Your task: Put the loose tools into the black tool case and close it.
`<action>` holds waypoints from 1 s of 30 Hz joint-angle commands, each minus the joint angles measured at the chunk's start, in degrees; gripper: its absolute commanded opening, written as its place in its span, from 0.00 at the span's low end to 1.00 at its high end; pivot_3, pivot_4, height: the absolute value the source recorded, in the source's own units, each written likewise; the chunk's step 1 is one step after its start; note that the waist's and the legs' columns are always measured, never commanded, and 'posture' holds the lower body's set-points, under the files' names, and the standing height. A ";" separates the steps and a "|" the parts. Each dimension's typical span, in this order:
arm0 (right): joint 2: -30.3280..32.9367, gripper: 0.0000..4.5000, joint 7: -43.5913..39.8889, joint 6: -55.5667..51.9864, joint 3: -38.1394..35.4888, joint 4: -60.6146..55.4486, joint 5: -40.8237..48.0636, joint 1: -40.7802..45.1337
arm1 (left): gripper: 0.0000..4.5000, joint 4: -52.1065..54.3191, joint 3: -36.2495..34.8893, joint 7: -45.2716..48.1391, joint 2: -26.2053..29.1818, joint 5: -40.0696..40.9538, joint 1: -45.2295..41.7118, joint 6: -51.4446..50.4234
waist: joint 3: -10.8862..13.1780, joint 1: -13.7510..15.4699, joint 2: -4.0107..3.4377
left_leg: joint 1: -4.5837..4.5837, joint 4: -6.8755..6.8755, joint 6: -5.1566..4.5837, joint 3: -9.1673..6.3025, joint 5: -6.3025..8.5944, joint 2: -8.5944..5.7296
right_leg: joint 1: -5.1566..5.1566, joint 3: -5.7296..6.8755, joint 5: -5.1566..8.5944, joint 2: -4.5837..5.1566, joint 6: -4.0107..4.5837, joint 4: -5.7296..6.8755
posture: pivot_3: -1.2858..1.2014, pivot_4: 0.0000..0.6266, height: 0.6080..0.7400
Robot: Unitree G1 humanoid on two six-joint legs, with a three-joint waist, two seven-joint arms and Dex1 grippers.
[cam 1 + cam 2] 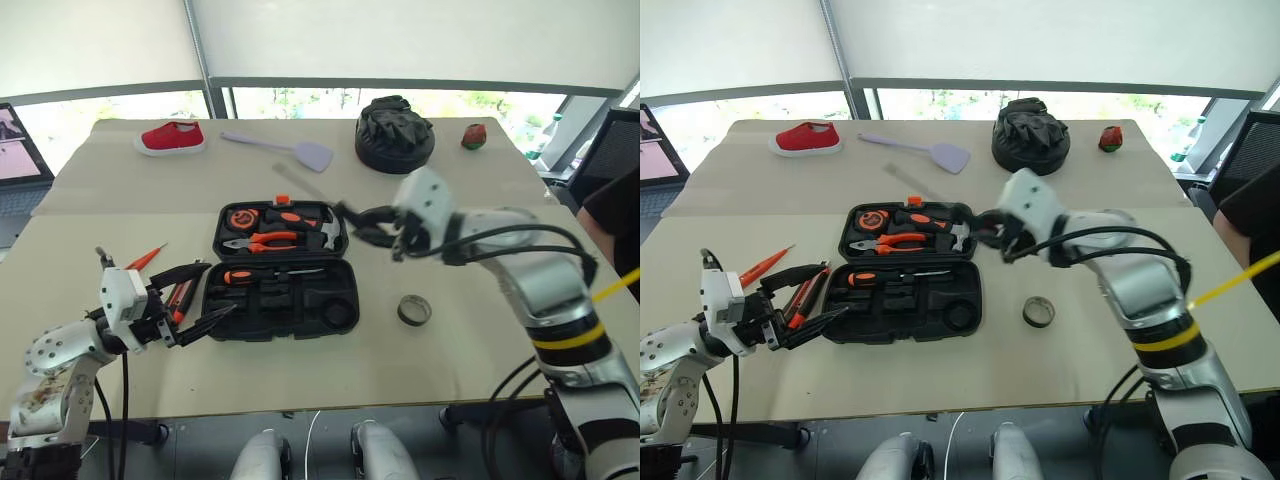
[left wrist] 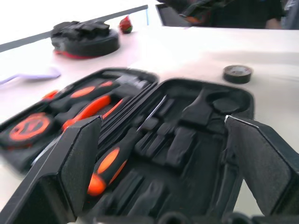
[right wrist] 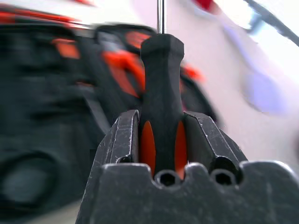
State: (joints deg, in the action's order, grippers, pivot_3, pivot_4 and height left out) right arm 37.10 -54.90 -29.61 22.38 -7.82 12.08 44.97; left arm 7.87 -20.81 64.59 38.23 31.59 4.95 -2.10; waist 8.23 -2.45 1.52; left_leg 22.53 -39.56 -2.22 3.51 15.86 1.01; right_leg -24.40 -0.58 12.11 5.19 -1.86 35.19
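right gripper [image 3: 161, 135] clamps a black-and-orange screwdriver [image 3: 161, 93] above the open black tool case [image 1: 283, 272] mid-table — left gripper [image 1: 192, 300] gapes empty near the table's left edge, beside loose tools [image 1: 180, 295].

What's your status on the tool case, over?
Right pincer shut on a screwdriver beside the open tool case. Left pincer open, empty. Loose tools left of case.

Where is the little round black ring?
The small round black ring lies flat on the beige table, in the left eye view just right of the open black plastic tool case, apart from it, on the robot's right side.
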 commanded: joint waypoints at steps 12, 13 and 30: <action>-4.69 0.26 -7.67 3.52 14.38 11.82 -17.81 9.29 | 1.00 5.92 -2.12 -0.45 1.52 0.58 6.69 0.79 | 0.04 1.67 -0.02 | 0.38 -0.15 0.11 0.02 -0.04 -0.14 | -0.35 0.17 -0.15 0.34 0.02 0.02 | 0.52 0.24 1.00; -4.82 0.26 -7.94 3.89 14.52 12.33 -18.39 9.35 | 1.00 6.05 -1.98 -0.42 1.60 0.48 6.64 0.75 | 0.04 1.65 -0.02 | 0.39 -0.13 0.12 0.01 -0.05 -0.12 | -0.37 0.19 -0.17 0.30 0.05 0.02 | 0.52 0.24 1.00; -10.58 0.66 -11.24 8.85 7.38 15.64 -17.10 10.46 | 1.00 6.18 -2.58 -1.68 1.65 0.49 6.03 0.24 | 0.04 1.45 -0.02 | 0.42 -0.11 0.13 0.08 -0.05 -0.08 | -0.53 0.19 -0.17 0.19 0.07 0.16 | 0.52 0.24 1.00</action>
State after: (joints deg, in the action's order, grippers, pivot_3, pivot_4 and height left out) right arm 27.01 -64.80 -21.29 32.96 9.56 -7.82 53.79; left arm 12.77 -22.35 63.19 39.55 31.59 10.76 -2.44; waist 8.28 -1.00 1.50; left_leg 22.95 -39.67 -2.09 3.61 15.81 0.93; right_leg -24.94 -0.40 11.94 5.37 -1.79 35.35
